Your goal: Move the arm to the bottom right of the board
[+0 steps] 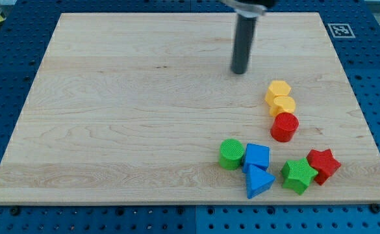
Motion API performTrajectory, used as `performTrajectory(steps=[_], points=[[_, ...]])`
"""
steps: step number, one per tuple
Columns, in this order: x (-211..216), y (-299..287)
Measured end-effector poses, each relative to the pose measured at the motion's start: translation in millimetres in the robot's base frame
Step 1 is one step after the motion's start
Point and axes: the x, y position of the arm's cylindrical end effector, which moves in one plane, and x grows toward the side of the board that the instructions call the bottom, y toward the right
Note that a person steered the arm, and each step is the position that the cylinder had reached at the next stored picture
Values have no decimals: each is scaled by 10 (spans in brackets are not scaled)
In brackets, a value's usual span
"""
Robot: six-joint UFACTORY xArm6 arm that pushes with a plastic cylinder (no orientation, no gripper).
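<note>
The bottom right of the board (pixel 362 185) is crowded, so heading there I risk shoving the yellow hexagon (pixel 278 90), yellow heart (pixel 284 104), red cylinder (pixel 284 127) or red star (pixel 323 163) off position. I have no claw, only a rod; my tip (pixel 240 70) touches nothing, standing left of and beyond the yellow pair.

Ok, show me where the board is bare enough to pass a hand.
The board is bare across its whole left and middle, and along the top beside my tip. The lower right is crowded: yellow hexagon, yellow heart, red cylinder, green cylinder, blue cube, blue triangle, green star, red star.
</note>
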Motion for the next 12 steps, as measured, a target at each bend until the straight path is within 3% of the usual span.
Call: performTrajectory(steps=[1,2,5,6,12], points=[[9,681],[338,1136],[1802,1356],[2059,1135],[2444,1227]])
